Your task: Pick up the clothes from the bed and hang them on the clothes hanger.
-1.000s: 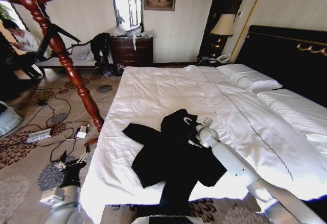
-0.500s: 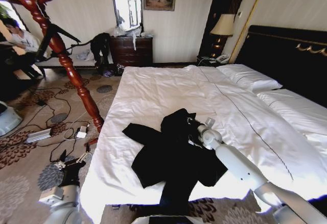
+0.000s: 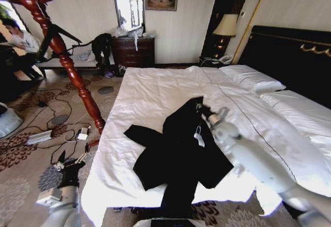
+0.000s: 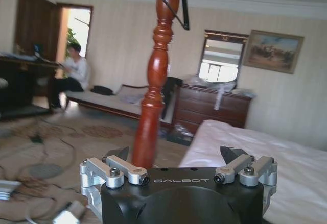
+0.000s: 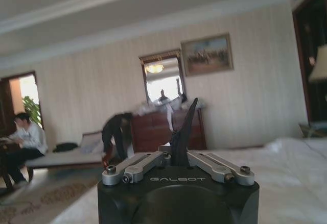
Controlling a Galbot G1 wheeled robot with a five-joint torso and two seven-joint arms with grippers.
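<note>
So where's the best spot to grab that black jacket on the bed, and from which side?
At the collar end of the black jacket, where the right gripper is shut on a pinch of fabric. That end points toward the far side of the bed and peaks upward, so coming from above looks best. The sleeves lie flat and spread, harder to pinch.

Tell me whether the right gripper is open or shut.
Shut on the clothes: right gripper has fingers closed together, pinching black fabric.
</note>
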